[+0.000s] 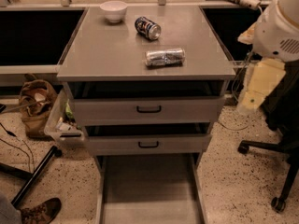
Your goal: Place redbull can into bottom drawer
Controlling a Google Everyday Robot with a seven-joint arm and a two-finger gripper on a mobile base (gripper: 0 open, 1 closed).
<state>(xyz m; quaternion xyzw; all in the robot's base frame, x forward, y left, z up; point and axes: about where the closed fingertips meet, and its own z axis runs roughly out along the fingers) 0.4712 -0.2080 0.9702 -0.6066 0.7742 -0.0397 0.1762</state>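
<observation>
The redbull can, slim and silver, lies on its side on the grey cabinet top, near the front middle. The bottom drawer is pulled out below the two upper drawers, and its flat grey floor holds nothing. My arm's white and cream links hang at the right edge, beside the cabinet's right side and apart from the can. My gripper is open, at the lower end of the arm's visible links.
A stubby dark blue can lies behind the redbull can, and a white bowl stands at the back left. The two upper drawers stand slightly open. An office chair base is to the right, with bags, a bin and a shoe to the left.
</observation>
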